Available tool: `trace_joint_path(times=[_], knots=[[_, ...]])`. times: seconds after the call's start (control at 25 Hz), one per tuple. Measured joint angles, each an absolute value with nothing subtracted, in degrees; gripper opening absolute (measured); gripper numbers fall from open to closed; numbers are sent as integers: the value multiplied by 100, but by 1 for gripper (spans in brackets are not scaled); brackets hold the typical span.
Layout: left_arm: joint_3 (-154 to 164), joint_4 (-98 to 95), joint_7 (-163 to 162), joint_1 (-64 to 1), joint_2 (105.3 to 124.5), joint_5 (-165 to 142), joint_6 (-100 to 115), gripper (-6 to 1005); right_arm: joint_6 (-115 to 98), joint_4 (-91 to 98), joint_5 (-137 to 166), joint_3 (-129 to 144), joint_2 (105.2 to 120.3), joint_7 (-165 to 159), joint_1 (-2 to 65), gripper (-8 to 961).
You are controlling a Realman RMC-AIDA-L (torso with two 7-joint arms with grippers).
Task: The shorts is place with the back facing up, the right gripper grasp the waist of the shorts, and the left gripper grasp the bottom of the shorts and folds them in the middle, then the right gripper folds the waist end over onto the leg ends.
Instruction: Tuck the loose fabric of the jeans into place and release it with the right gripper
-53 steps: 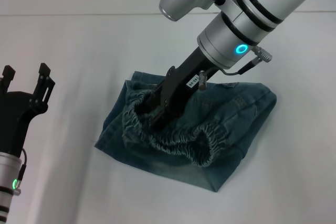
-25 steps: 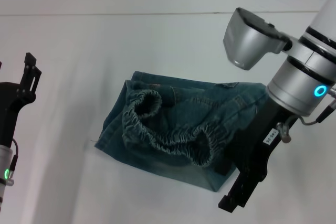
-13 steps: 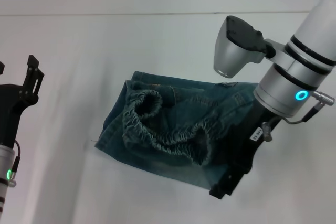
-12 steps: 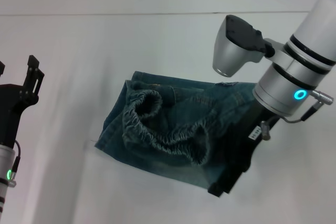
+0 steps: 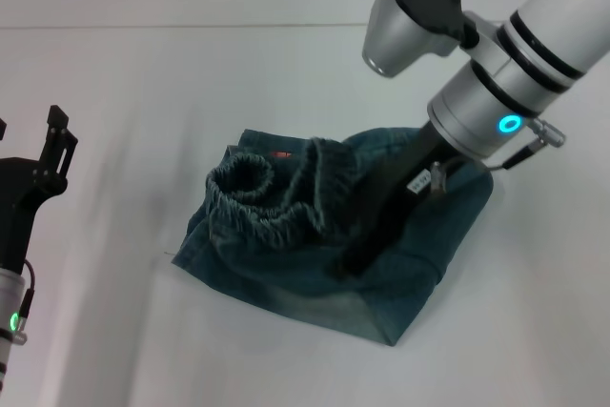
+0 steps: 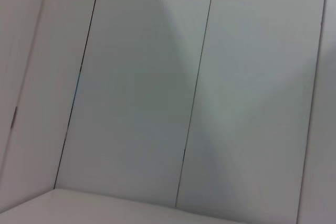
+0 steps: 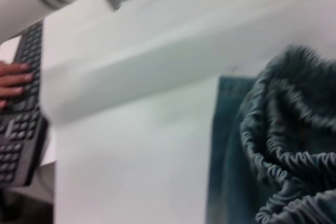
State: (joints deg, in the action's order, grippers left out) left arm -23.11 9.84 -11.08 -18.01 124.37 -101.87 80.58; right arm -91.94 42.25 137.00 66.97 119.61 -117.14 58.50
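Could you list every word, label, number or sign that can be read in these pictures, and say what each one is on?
None can be read.
White label on the right gripper's arm, over the shorts: dark marks, too small to read.
Keyboard keys in the right wrist view: too blurred to read.
Small red spot on the shorts: no lettering can be made out.
Left gripper, off to the robot's left: no lettering shows.

The folded blue-green denim shorts lie mid-bench; my right black two-fingered tool moves above them, my left tool well apart leftward.
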Motion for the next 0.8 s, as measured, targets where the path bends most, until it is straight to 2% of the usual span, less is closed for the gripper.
trace_joint_path(times=[0.32, 0.8], knots=[[-2378, 979, -1107, -1749, 12429, -10187, 8058, 767, -8198, 4291, 13471, 6796, 12016, -11906, 5858, 948], [-2391, 774, -1429, -1724, 12427, -10187, 8062, 769, -5412, 3738, 12550, 7473, 12036, -12124, 5741, 948]])
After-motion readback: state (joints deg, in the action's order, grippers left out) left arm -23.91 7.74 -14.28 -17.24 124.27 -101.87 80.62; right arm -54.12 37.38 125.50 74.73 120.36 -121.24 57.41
